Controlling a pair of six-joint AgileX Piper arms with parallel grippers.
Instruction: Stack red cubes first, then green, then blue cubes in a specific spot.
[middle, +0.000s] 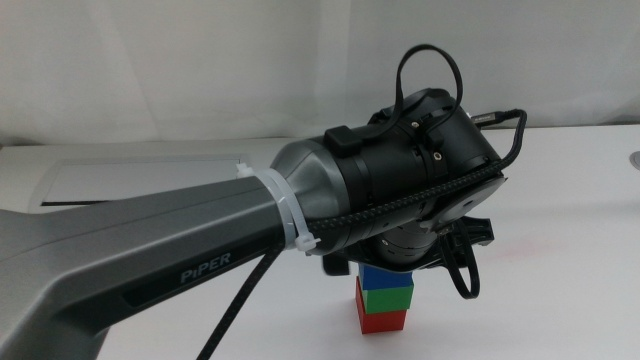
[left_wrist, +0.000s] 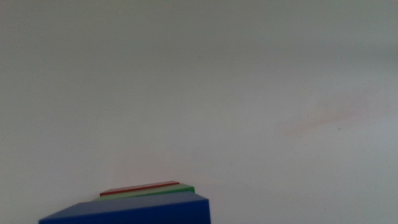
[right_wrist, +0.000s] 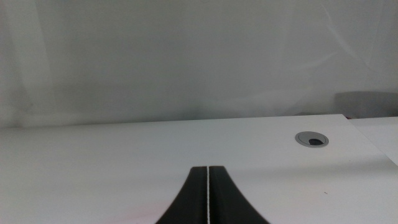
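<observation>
A stack of three cubes stands on the white table in the middle view: the red cube (middle: 382, 321) at the bottom, the green cube (middle: 388, 298) on it, the blue cube (middle: 385, 276) on top. My left gripper (middle: 398, 258) hangs right over the stack, hidden under its own dark wrist. The left wrist view shows the blue cube's top (left_wrist: 134, 213) close up, with thin edges of green (left_wrist: 163, 191) and red (left_wrist: 140, 187) behind it. My right gripper (right_wrist: 208, 182) is shut on nothing, high over bare table, outside the middle view.
A grey-framed rectangular panel (middle: 140, 180) lies at the back left, partly behind the left arm (middle: 180, 260). A round cable hole (right_wrist: 311, 139) sits near the table's far edge. A faint pink smudge (left_wrist: 329, 115) marks the tabletop beyond the stack.
</observation>
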